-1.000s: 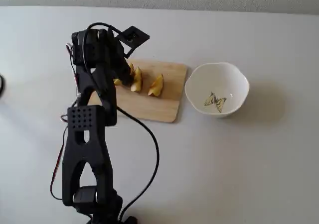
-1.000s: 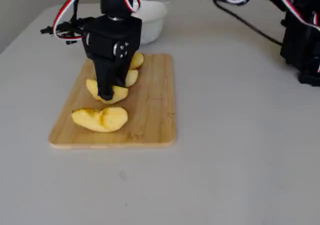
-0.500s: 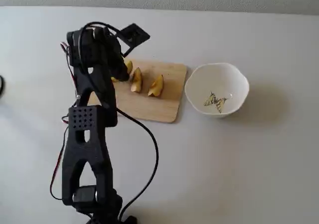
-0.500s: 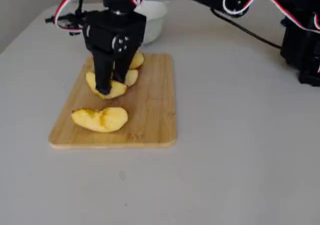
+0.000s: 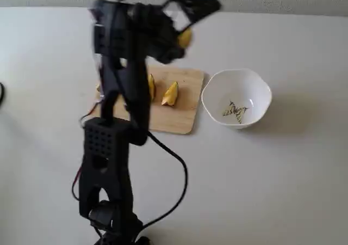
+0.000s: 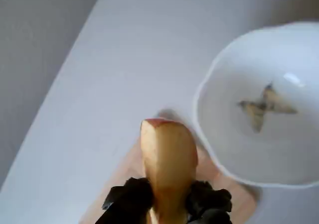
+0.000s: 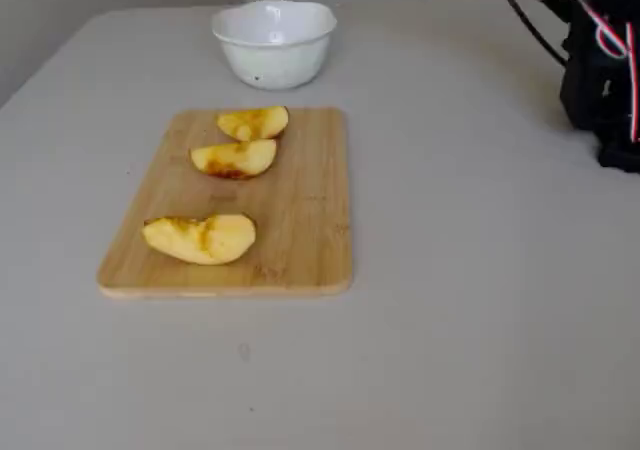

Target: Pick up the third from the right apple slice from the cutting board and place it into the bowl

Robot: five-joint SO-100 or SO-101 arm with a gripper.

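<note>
My gripper [image 6: 167,200] is shut on a pale-yellow apple slice [image 6: 168,159] with a reddish skin tip, and holds it in the air. In a fixed view the gripper [image 5: 184,39] and slice [image 5: 185,37] hang above the far right corner of the wooden cutting board [image 5: 182,117]. The white bowl [image 5: 236,98] with a butterfly motif stands just right of the board and is empty. It also shows in the wrist view [image 6: 224,149] and in the other fixed view [image 7: 275,40]. Three slices [image 7: 235,158] lie on the board [image 7: 300,230].
The arm's black body and cable [image 5: 109,147] cover the board's left part in a fixed view. The arm's base with red wires [image 7: 600,70] stands at the right of the other fixed view. The grey table [image 7: 480,300] lies around the board.
</note>
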